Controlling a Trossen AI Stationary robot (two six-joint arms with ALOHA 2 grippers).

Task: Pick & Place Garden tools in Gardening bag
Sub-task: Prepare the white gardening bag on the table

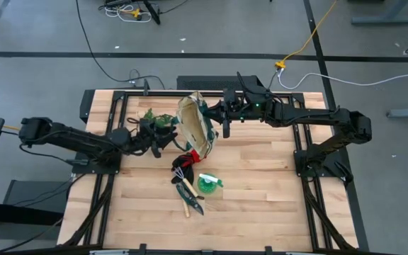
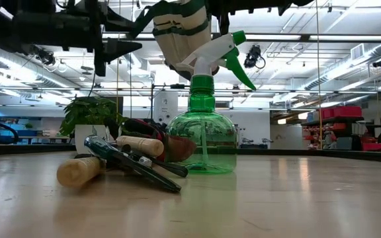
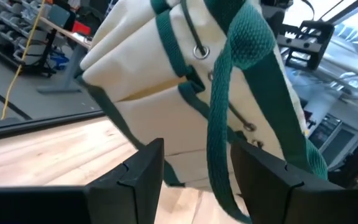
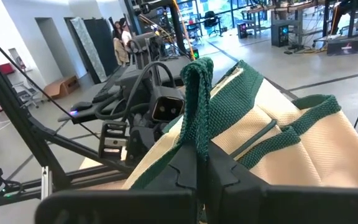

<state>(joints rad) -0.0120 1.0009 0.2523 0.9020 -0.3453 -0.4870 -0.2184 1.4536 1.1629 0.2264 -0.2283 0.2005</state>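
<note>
Bag: the soft beige canvas gardening bag with dark green trim and loop handles [image 1: 195, 126] hung tilted above the table's far middle, clear of the wood.
Right gripper: the right gripper [image 4: 199, 163] was pinched fully closed on one green webbing handle [image 4: 197, 99], carrying the bag.
Left gripper: the left gripper [image 3: 194, 171] stood part open, its fingers either side of the other green loop handle [image 3: 219, 124], not yet clamped on it.
Handling: the bag looked light, limp and prone to sag or swing; the handles seemed the surest hold, one each side to spread the mouth.
Tools: the wooden-handled rake [image 2: 78, 170], dark-handled shears [image 2: 134, 165], red-and-black glove [image 1: 183, 161] and green spray bottle [image 2: 202, 142] lay heaped on the table just beneath the bag.
</note>
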